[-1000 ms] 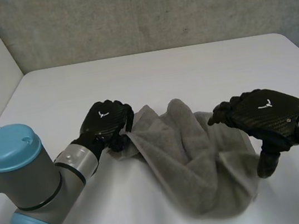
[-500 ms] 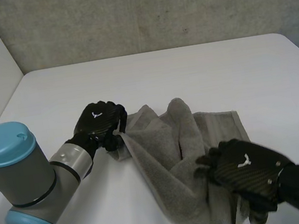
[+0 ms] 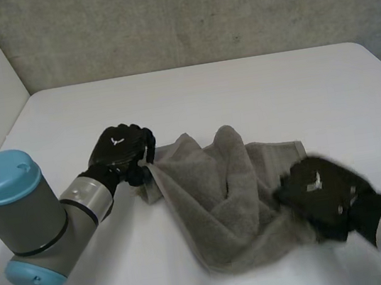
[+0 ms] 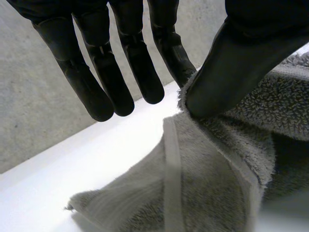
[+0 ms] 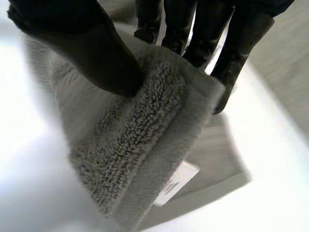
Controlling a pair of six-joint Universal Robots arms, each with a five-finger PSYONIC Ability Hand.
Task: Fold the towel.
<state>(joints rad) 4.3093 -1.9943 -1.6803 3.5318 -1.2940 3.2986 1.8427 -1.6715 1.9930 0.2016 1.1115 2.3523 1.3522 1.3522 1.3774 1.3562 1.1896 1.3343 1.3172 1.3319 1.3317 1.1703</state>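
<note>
A grey towel [image 3: 220, 195] lies crumpled on the white table [image 3: 226, 90]. My left hand [image 3: 121, 150] is at the towel's left corner. In the left wrist view its thumb [image 4: 241, 63] presses the hemmed edge of the towel [image 4: 212, 193] against a finger [image 4: 170, 53], while the other fingers stand straight above the table. My right hand [image 3: 320, 191] is at the towel's right side. The right wrist view shows its thumb [image 5: 91, 48] on top of a thick fold of the towel [image 5: 140, 140], with the fingers [image 5: 203, 38] behind it, pinching the fold.
A white label [image 5: 176, 184] hangs from the towel's hem under the pinched fold. A grey wall [image 3: 193, 13] rises behind the table's far edge. My left arm [image 3: 23, 225] reaches in over the table's front left.
My right hand swung from the towel's right side down over the front and has closed on a fold there. The towel's front edge has bunched up. My left hand drew slightly left.
</note>
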